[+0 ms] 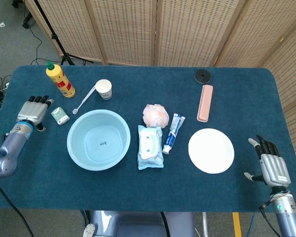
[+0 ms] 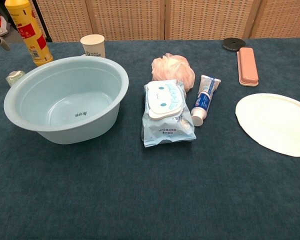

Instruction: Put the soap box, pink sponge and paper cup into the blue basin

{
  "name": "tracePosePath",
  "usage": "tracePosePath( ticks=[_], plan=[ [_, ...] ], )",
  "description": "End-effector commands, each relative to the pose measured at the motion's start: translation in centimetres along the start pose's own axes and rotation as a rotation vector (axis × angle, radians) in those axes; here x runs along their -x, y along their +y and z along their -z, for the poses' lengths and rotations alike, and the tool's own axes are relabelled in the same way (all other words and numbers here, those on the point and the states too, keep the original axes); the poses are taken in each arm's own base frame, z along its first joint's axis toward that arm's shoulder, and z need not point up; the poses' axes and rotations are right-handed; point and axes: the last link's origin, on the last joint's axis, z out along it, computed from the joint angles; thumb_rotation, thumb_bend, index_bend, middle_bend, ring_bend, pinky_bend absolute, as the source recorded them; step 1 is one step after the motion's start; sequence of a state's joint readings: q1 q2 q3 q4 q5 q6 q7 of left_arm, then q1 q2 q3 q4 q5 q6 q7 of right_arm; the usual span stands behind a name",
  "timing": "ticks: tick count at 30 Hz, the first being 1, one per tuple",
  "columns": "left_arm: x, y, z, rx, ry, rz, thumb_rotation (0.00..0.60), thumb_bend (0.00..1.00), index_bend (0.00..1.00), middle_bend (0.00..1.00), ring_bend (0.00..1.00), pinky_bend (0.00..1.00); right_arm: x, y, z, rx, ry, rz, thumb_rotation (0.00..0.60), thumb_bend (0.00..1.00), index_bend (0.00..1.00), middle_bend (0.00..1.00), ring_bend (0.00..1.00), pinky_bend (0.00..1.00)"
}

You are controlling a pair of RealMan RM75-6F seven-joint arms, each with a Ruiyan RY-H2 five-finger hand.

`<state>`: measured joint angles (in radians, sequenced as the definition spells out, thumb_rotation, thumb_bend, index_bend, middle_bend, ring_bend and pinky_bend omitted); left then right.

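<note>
Empty blue basin [image 1: 98,139], upright paper cup [image 1: 103,89] behind it, pink sponge [image 1: 155,115] right, pink soap box [image 1: 204,102] far right

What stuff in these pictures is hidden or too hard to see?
- Spoon: seen in the head view; in the chest view the blue basin hides it.
- Right hand: outside the chest view's frame.
- Left hand: nearly all cut off by the chest view's left edge.
- Paper cup: print too small to read.
- Small green item: too small to identify; half behind the basin in the chest view.
- Soap box: closed, contents hidden.
</note>
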<state>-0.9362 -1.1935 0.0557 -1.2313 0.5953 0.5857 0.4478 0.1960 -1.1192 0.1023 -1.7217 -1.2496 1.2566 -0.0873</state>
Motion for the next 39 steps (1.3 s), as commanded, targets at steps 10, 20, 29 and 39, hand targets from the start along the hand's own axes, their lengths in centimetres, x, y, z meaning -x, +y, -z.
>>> tracePosePath(
  ticks=[10, 20, 29, 39],
  plan=[
    [2.3, 1.5, -3.1, 0.02, -0.006, -0.024, 0.6, 0.18, 0.11, 0.0, 0.0, 0.02, 0.4, 0.2, -0.3, 0.016, -0.005, 0.016, 0.6, 0.03, 0.1, 0.0, 0.0, 0.01],
    [3.0, 3.5, -4.7, 0.04, -0.002, -0.043, 0.6, 0.18, 0.13, 0.0, 0.0, 0.02, 0.4, 0.5, -0.3, 0.031, -0.006, 0.022, 0.6, 0.03, 0.1, 0.0, 0.0, 0.01],
    [3.7, 4.1, -5.4, 0.038, -0.009, -0.065, 0.6, 0.18, 0.18, 0.0, 0.0, 0.02, 0.3, 0.7, -0.3, 0.036, -0.003, 0.023, 0.6, 0.03, 0.1, 0.0, 0.0, 0.01],
    [4.3, 4.4, -5.8, 0.026, 0.002, -0.061, 0.6, 0.21, 0.24, 0.04, 0.0, 0.06, 0.4, 0.7, -0.3, 0.038, 0.004, 0.028, 0.6, 0.03, 0.1, 0.0, 0.0, 0.01]
  ],
)
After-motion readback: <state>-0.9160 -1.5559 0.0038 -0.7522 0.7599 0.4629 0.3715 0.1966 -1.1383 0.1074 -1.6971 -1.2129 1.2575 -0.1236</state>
